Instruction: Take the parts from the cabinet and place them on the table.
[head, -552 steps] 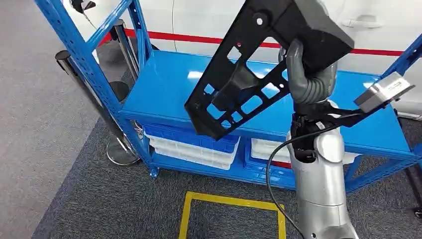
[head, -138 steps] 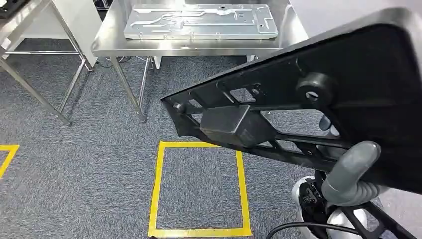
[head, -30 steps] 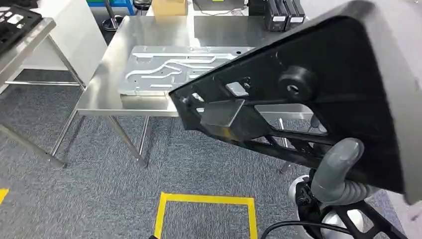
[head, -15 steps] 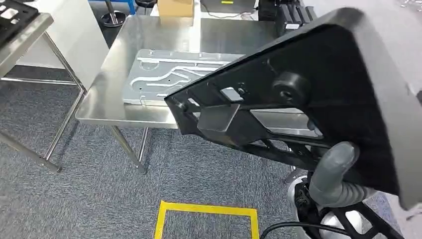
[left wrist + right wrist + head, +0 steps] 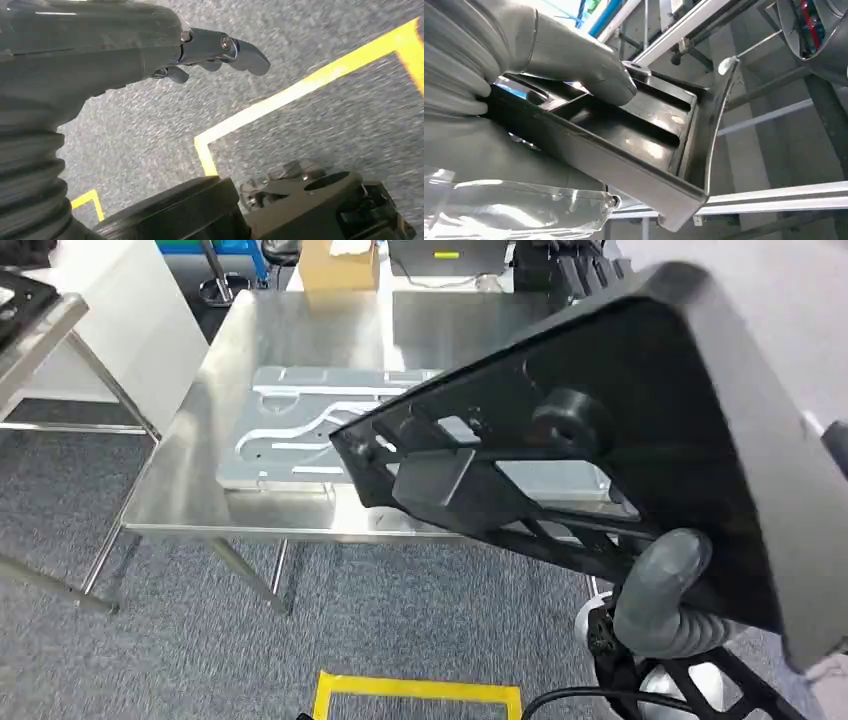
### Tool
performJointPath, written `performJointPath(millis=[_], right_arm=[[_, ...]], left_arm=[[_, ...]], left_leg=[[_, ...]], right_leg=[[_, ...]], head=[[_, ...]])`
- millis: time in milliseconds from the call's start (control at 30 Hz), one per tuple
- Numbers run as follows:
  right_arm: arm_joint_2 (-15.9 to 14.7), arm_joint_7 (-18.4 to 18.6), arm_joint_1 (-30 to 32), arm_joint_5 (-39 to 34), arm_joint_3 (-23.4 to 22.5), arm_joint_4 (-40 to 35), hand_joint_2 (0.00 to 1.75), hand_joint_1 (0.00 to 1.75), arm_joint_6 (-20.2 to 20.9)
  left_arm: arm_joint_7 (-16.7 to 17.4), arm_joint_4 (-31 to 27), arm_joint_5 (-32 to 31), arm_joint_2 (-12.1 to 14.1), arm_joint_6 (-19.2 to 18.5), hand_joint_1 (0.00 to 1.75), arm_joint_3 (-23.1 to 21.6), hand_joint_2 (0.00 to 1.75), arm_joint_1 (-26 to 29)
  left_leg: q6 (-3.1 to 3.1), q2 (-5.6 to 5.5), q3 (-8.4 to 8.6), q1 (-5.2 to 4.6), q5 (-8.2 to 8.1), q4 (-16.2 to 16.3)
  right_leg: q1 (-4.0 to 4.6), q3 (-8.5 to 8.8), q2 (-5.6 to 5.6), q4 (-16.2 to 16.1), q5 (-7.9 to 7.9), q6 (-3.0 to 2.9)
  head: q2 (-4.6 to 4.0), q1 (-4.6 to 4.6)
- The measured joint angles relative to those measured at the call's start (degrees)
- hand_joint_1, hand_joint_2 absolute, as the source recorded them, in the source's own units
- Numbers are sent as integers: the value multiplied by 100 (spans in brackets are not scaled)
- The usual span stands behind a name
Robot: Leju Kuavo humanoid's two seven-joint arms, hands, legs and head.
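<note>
The right hand (image 5: 662,592) grips the black part (image 5: 600,440), tilted above the steel table (image 5: 180,490), where a metal plate (image 5: 290,430) lies. The left hand (image 5: 210,50) hangs with fingers loosely apart, holding nothing.

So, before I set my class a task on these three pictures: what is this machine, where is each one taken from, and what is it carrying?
It is a walking humanoid robot with two arms. The head view looks down from high on its body. There the right robot hand holds a big black plastic part above a steel table, where a silver metal plate lies. The right wrist view, from a camera behind that hand, shows its thumb pressed on the part. The left wrist view shows the left robot hand holding nothing over grey carpet with yellow tape.
</note>
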Motion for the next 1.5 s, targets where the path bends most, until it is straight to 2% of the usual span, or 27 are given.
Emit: performJointPath(millis=[33, 100, 167, 200, 300, 333, 433, 467, 500, 600, 733, 767, 800, 833, 933, 967, 1000, 1033, 1100, 1133, 1167, 1200, 1300, 1333, 1433, 1467, 1500], right_arm=[[0, -2, -2, -2, 7, 0, 175, 175, 0], [0, -2, 0, -2, 13, 0, 175, 175, 0], [-7, -4, -10, -2, 15, 0, 175, 175, 0], [-7, 2, -10, -2, 15, 0, 175, 175, 0], [-11, 7, -13, 4, 17, -2, 175, 175, 0], [-11, 7, -32, 11, 20, -2, 175, 175, 0], [-15, 2, -26, 20, 22, 0, 175, 175, 0], [-17, 2, -26, 24, 22, 4, 175, 175, 0], [-17, 2, -27, 24, 24, 11, 175, 175, -2], [-20, -35, -46, 17, 35, 20, 175, 175, -2], [-24, -111, -95, 68, 55, 61, 175, 175, -4], [-28, -138, -109, 162, 61, 63, 175, 175, -9], [-33, -173, -126, 278, 74, 63, 175, 175, -35], [-42, -184, -161, 396, 87, 63, 175, 175, -77], [-112, -177, -287, 759, 129, 63, 175, 175, -221], [-153, -164, -314, 869, 138, 66, 175, 175, -253], [-196, -149, -357, 968, 151, 74, 175, 175, -282], [-269, -94, -438, 1112, 179, 85, 175, 175, -321], [-365, 41, -602, 1350, 238, 90, 175, 175, -372], [-402, 136, -686, 1485, 269, 92, 175, 175, -387], [-456, 259, -792, 1651, 310, 101, 175, 175, -402], [-507, 368, -901, 1793, 348, 105, 175, 175, -409], [-654, 718, -1129, 2206, 428, 183, 175, 175, -415], [-706, 802, -1223, 2306, 442, 232, 175, 175, -424], [-822, 990, -1473, 2665, 461, 446, 175, 175, -542], [-870, 1041, -1524, 2807, 472, 529, 175, 175, -619], [-946, 1117, -1592, 2996, 509, 651, 175, 175, -734]], left_arm=[[2, 0, 0, 0, 0, 0, 0, 175, 2], [9, 0, 0, 0, 0, 0, -2, 175, 39], [9, 0, 0, 4, -9, 0, -4, 175, 27], [0, 0, 7, 2, -4, 0, -2, 175, 15], [2, 0, 4, -2, -4, 0, -4, 175, 5], [2, 0, 4, -2, -4, 0, -4, 175, 5], [13, 0, 18, 0, -4, 0, -4, 175, 22], [18, 0, 24, 0, 4, 0, -4, 175, 32], [18, 0, 30, -2, 18, 0, -4, 175, 42], [35, 0, 83, -26, 96, 0, -4, 175, 66], [35, 0, 127, -59, 118, 0, -2, 175, 80], [31, 0, 136, -59, 105, 0, -2, 175, 76], [24, 0, 142, -52, 101, 0, -2, 175, 72], [17, 0, 144, -52, 92, 0, -2, 175, 72], [-33, 0, 208, -33, 76, 0, 7, 175, 38], [-46, 0, 216, -26, 77, 0, 9, 175, 14], [-63, 0, 234, -24, 76, 0, 11, 175, 9], [-74, 0, 251, -20, 81, 0, 13, 175, 13], [-76, 0, 260, -17, 85, 0, 13, 175, 30], [-76, 0, 262, -18, 87, 0, 13, 175, 51], [-76, 0, 264, -17, 85, 0, 13, 175, 53], [-76, 0, 269, -17, 85, 0, 13, 175, 46], [-85, 0, 293, -33, 59, 0, 13, 175, 42], [-90, 0, 306, -35, 52, 0, 13, 175, 41], [-122, 0, 323, -42, 50, 0, 13, 175, 56], [-133, 0, 330, -44, 50, 0, 13, 175, 63], [-155, 0, 345, -48, 52, 0, 13, 175, 75]], left_leg=[[-6, 9, 69, 3, 294, -375], [6, 33, 186, 14, 1246, -1240], [113, 53, 169, -39, 1129, -1316], [173, 45, 138, -49, 1202, -1313], [251, 30, 239, -14, 1190, -1414], [295, 38, 286, -8, 1161, -1436], [339, 43, 398, -12, 1046, -1436], [341, 32, 455, -13, 998, -1436], [336, 20, 523, -13, 948, -1437], [289, -6, 789, -19, 761, -1440], [168, 18, 786, -12, 673, -1489], [148, 23, 816, -22, 661, -1523], [116, 27, 842, -32, 594, -1513], [80, 35, 788, -31, 522, -1331], [35, 31, 30, -10, -10, 18], [19, 32, -159, -7, -26, 311], [2, 32, -218, 4, 116, 333], [-11, 35, -155, 21, 403, 61], [-27, 38, 182, 60, 1059, -897], [-22, 41, 278, 75, 1147, -1181], [-4, 34, 329, 32, 1101, -1316], [84, 31, 336, 39, 1037, -1319], [205, 15, 325, 41, 1069, -1373], [229, 14, 348, 52, 1082, -1397], [279, 34, 351, 35, 1067, -1395], [290, 33, 354, 26, 1060, -1393], [302, 30, 365, 21, 1051, -1388]], right_leg=[[-1, 104, 10, 3, -69, 13], [4, 218, 9, -3, -206, 55], [19, 205, 25, 70, -264, 118], [3, 199, 22, 62, -287, 153], [-10, 211, 4, 141, -386, 260], [-10, 62, -8, 425, -494, 282], [-39, -791, -10, 1728, -839, 334], [-46, -999, -10, 1894, -745, 338], [-47, -1030, -11, 1766, -524, 329], [-5, -601, -11, 355, 521, 216], [65, -500, 7, 154, 303, 108], [54, -482, 12, 112, 292, 87], [-29, -402, 2, 25, 291, 80], [-21, -335, 0, -23, 277, 69], [-16, -256, -42, -32, 204, 15], [-16, -227, -45, -30, 178, 17], [-19, -188, -42, -28, 153, 20], [-26, -141, -32, -19, 118, 29], [-45, -46, 2, 20, 40, 78], [-45, -50, 4, 32, 5, 114], [-10, -68, 31, 102, -17, 149], [-17, -106, 33, 100, -3, 178], [-16, -103, 10, 86, -15, 265], [-46, -147, -16, 213, -110, 293], [-52, -746, -25, 1415, -679, 353], [-52, -939, -25, 1758, -750, 358], [-52, -1026, -25, 1859, -681, 353]], head=[[-2, 2], [-2, 4], [0, 9], [-2, 15], [0, 13], [-2, 26], [-2, 20], [-2, 17], [-2, 22], [-2, 22], [0, -5], [-2, -9], [0, -13], [-2, -20], [-2, -31], [-2, -35], [-2, -31], [-2, -33], [0, -33], [-2, -26], [0, -39], [0, -31], [0, -37], [-2, -24], [-2, -20], [-2, -20], [-2, -20]])
